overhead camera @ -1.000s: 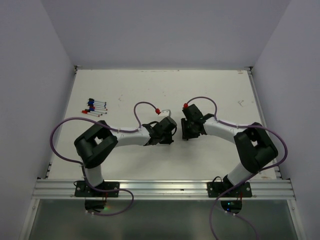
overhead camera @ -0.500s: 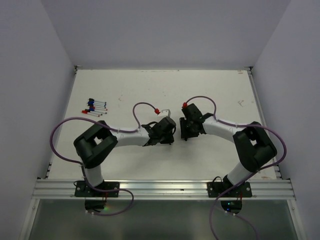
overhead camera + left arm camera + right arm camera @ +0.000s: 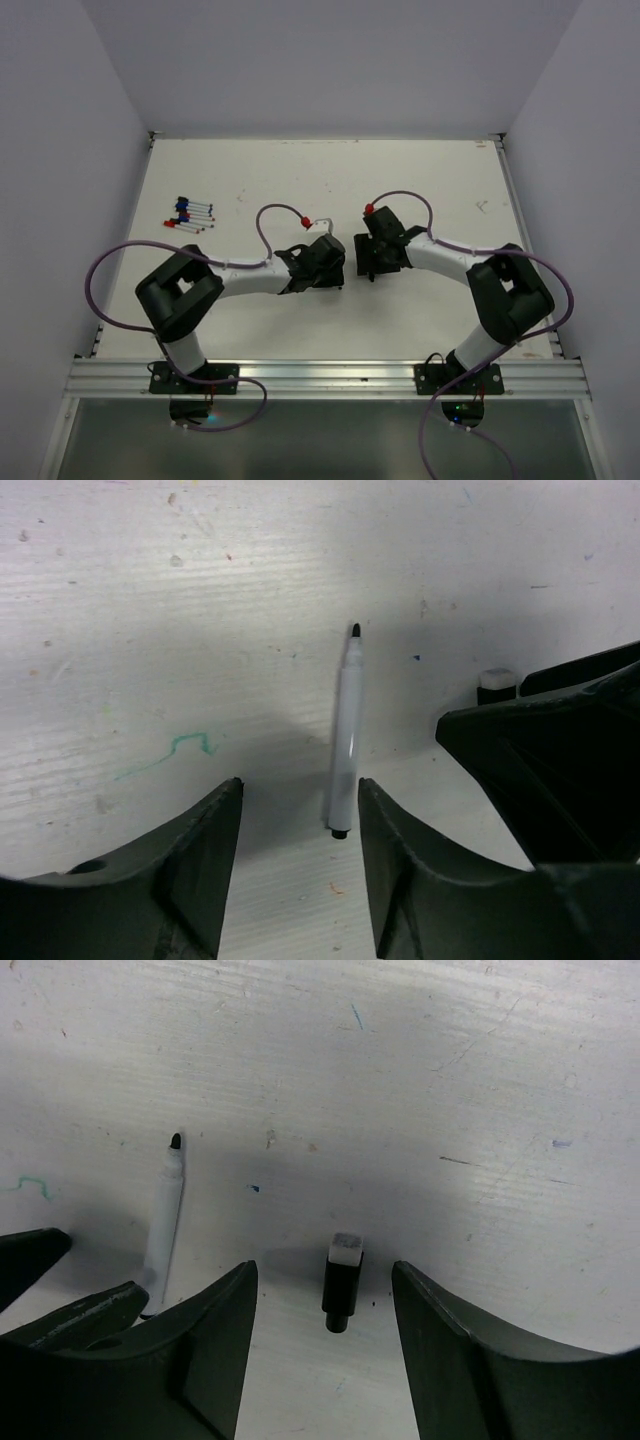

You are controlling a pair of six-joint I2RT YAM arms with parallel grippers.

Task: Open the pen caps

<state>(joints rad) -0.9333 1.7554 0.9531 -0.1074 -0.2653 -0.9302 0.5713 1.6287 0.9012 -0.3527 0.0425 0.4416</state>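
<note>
While left fingers (image 3: 195, 870) and right fingers (image 3: 205, 1355) gape empty, pen (image 3: 345, 740) and cap (image 3: 341, 1288) lie apart.

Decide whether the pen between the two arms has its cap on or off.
Off: the pen shows a bare black tip, and a black cap lies apart beside it.

The top external camera sits high above and behind the arm bases (image 3: 195, 378), facing down over the whole table (image 3: 430, 180), far from the uncapped pen (image 3: 345, 750). Both wrist cameras look steeply down from close above that pen. Their views share the pen and the scuffed table beside it.
</note>
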